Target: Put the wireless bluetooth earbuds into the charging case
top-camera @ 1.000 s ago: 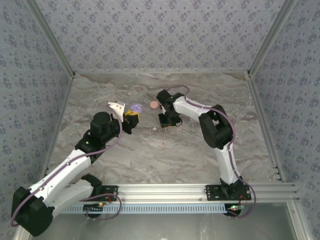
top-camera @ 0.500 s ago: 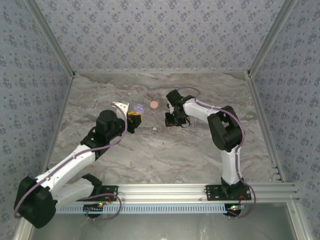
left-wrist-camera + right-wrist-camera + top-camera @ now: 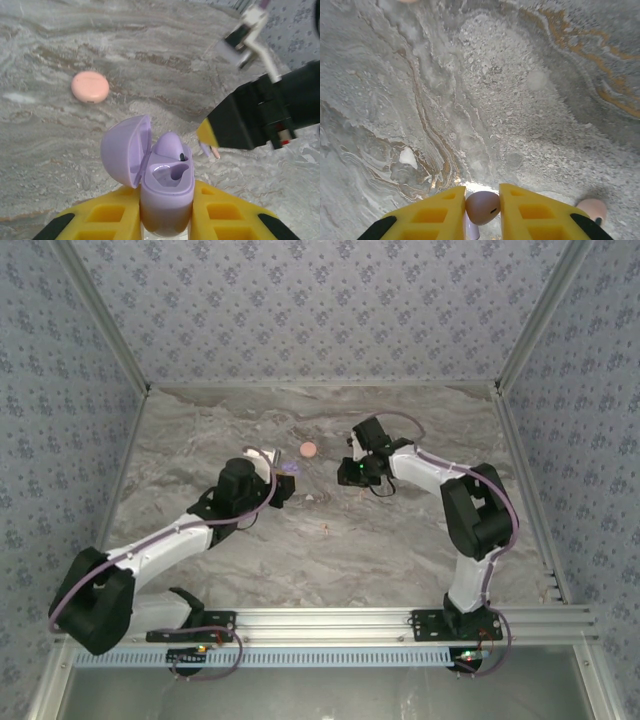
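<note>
My left gripper (image 3: pixel 165 191) is shut on the lilac charging case (image 3: pixel 166 192), held upright with its lid (image 3: pixel 125 150) swung open to the left. One lilac earbud (image 3: pixel 170 144) sits in the case; the slot beside it (image 3: pixel 174 174) is bare. From above, that gripper (image 3: pixel 284 484) and case (image 3: pixel 289 471) are left of centre. My right gripper (image 3: pixel 482 193) is shut on a second lilac earbud (image 3: pixel 481 207), stem down, just above the table. The right gripper (image 3: pixel 351 473) hangs right of the case. A pale pink earbud (image 3: pixel 592 209) lies close beside it.
A round pink disc (image 3: pixel 308 449) (image 3: pixel 90 86) lies on the marble table behind the two grippers. Another tiny pink piece (image 3: pixel 324 531) lies nearer the front. Patterned walls and metal rails (image 3: pixel 120 370) enclose the table.
The left arm has swung right and forward, carrying the open case toward the centre. The right gripper has drifted right, away from the pink disc.
</note>
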